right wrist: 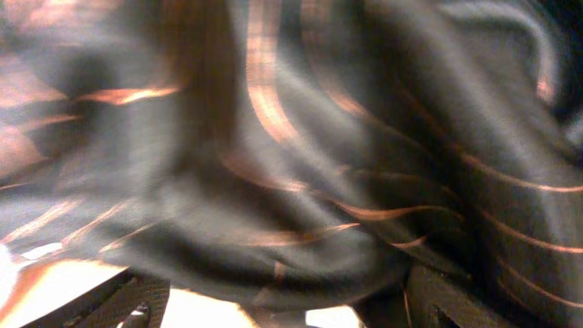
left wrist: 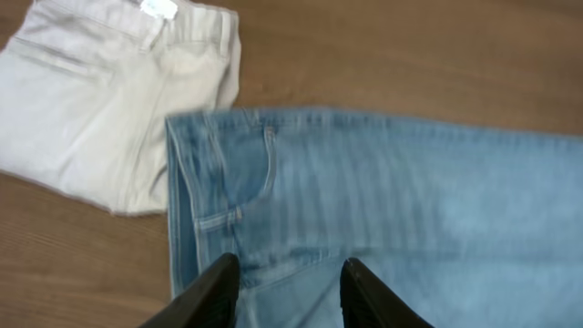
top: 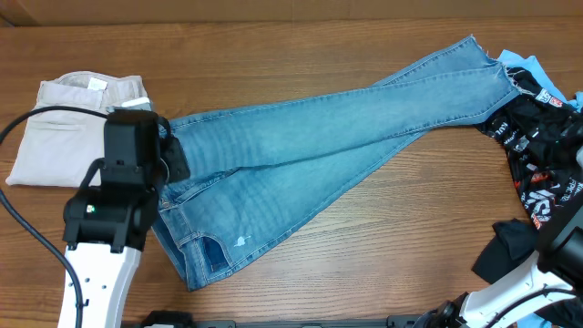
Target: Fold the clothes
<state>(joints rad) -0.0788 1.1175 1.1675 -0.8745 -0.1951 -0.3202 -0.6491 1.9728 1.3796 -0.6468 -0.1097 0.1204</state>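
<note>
Two black fingers of the left gripper (left wrist: 290, 269) stood apart, open, high over the waist end of the blue jeans (top: 319, 146), holding nothing. From overhead, the jeans lay flat across the middle of the wooden table (top: 273, 46), waist at lower left, frayed hems at upper right. Folded beige trousers (top: 64, 128) sat just beside the waist. I thought a low pinch could catch them too, or grab only the top layer and bunch up the thick denim. The right gripper (right wrist: 282, 302) was deep in the shiny, wrinkly black jersey (top: 537, 155) at the right edge; it was opening, not pinching. That jersey lay right against the hems and might drag over them.
</note>
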